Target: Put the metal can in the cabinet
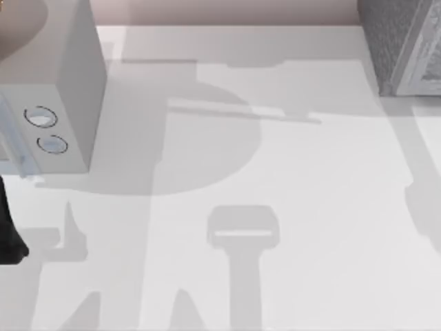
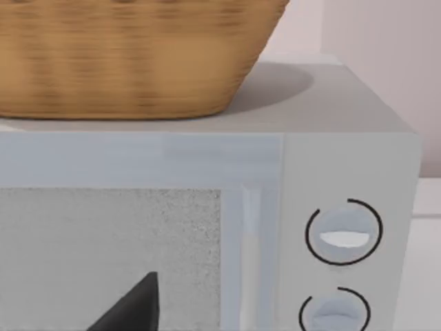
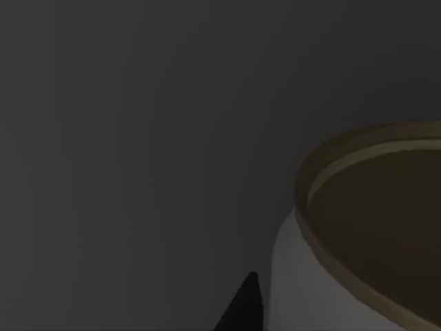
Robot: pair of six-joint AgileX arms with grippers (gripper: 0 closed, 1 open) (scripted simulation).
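The right wrist view is dim. In it the metal can stands close up, with a gold rimmed top and a white side, and dark surfaces lie around it. One dark finger of my right gripper lies against the can's side; the other finger is out of frame. The grey speckled cabinet stands at the table's far right corner. My left arm is parked at the left edge, and one of its fingertips shows in front of the microwave door.
A grey microwave with two round knobs stands at the far left. On top of it sits a wicker basket. The white table carries arm shadows across its middle and front.
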